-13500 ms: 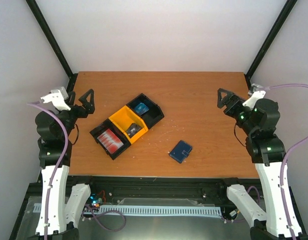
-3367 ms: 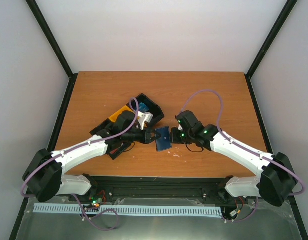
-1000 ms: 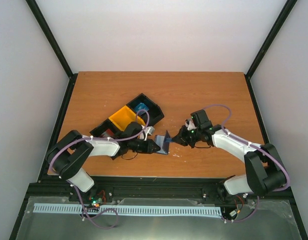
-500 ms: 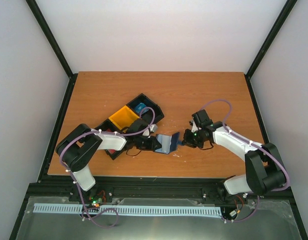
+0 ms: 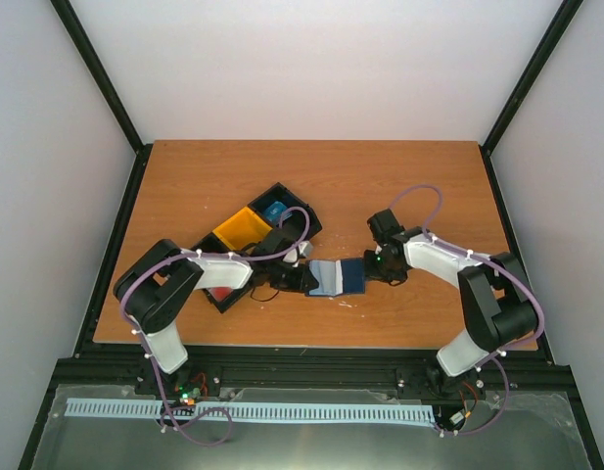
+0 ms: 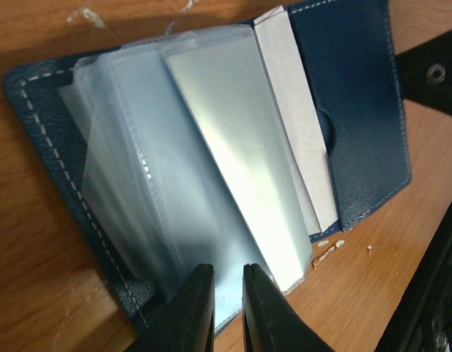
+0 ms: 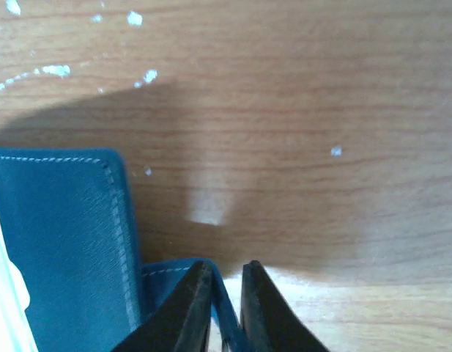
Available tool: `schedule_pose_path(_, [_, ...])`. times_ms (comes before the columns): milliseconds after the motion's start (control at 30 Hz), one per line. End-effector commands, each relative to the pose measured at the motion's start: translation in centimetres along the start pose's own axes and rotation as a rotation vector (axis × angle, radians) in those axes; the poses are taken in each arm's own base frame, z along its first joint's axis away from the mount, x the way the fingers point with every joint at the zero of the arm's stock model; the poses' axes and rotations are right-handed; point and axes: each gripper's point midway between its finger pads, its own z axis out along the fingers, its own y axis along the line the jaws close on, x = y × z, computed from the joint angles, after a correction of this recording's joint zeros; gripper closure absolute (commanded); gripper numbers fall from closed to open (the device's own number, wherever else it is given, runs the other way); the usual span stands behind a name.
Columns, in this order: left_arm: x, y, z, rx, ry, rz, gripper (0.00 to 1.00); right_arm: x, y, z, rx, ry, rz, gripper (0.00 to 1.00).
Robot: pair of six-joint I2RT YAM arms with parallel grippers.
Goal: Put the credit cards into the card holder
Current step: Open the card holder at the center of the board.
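Note:
The card holder, a dark blue wallet, lies open and flat on the table between both grippers. The left wrist view shows its clear plastic sleeves and dark blue inner flap. My left gripper is at the sleeve side's edge, jaws almost together on it. My right gripper sits at the other side, jaws slightly apart, with the snap tab lying loosely between them. Only a strip of the red credit cards shows, in the black bin under my left arm.
A slanted row of bins stands left of the wallet: a yellow bin and a black bin holding a blue item. A white paper insert sits in the wallet. White specks dot the wood.
The wallet went from half-folded and raised to lying open and flat. My right gripper lowered its flap toward the table and its jaws eased apart. The left gripper kept its hold.

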Motion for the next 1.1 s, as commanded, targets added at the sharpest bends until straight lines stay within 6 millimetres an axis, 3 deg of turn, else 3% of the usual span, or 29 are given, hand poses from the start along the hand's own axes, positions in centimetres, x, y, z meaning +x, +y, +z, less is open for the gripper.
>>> schedule_pose_path(0, [-0.1,-0.3,0.4,-0.004,0.029,0.042,0.85,-2.1,0.1,-1.7,0.033,-0.065,-0.032,0.80])
schedule_pose_path(167, [-0.7,-1.2,0.3,0.020,0.029,0.064,0.83,-3.1,0.5,-5.1,0.034,-0.131,-0.028,0.68])
schedule_pose_path(300, [-0.9,-1.1,0.5,0.015,0.034,0.067,0.83,-3.5,2.3,-8.1,-0.036,-0.176,-0.031,0.64])
schedule_pose_path(533, [-1.0,-1.0,0.9,0.007,0.042,0.069,0.83,-3.0,8.7,-11.4,-0.304,-0.210,-0.140,0.61])
schedule_pose_path(633, [-1.0,-0.9,1.0,0.005,0.044,0.068,0.83,-2.0,10.8,-10.6,-0.391,-0.149,-0.175,0.63])
schedule_pose_path(800, [-0.9,-0.7,0.9,-0.003,0.045,0.066,0.84,-0.5,11.8,-8.3,-0.391,-0.067,-0.184,0.89])
schedule_pose_path(967, [-0.8,-0.5,0.8,-0.011,0.045,0.064,0.84,0.0,9.5,-4.8,-0.233,-0.020,-0.153,0.92])
schedule_pose_path(1067, [-0.8,-0.6,0.8,-0.013,0.043,0.064,0.84,0.2,7.8,-2.6,-0.132,-0.002,-0.151,0.88])
